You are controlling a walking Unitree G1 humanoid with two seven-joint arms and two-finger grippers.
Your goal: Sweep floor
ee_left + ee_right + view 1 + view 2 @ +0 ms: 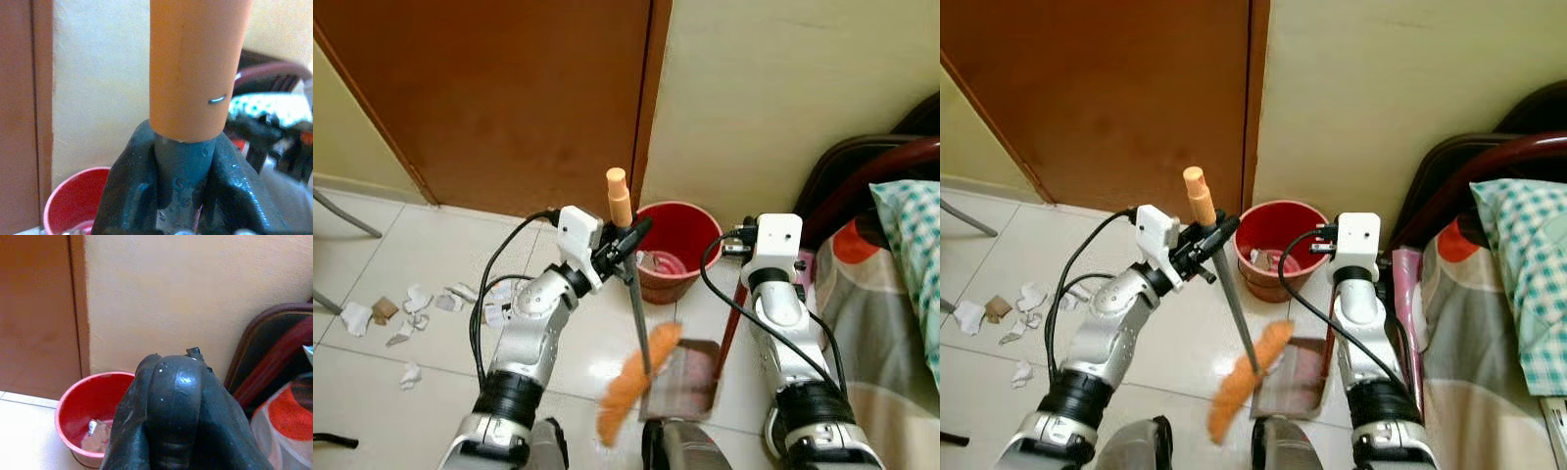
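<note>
A red bucket (674, 247) stands on the tiled floor (440, 245) by the wall, beside the brown door (509, 98), with pale scraps of rubbish inside. The left gripper (625, 243) has its fingers (132, 196) clenched around the broom (631, 294) shaft just below the orange grip, bristles beside a dustpan (685, 377). The right gripper (171, 406) holds the dustpan's red handle, fingers pressed together. Paper scraps (406, 313) lie left. No writing is legible.

Brown wooden door (509, 98) beside cream wall (783, 88). White tiled floor (431, 245). Patterned bedding (891, 294) at right.
</note>
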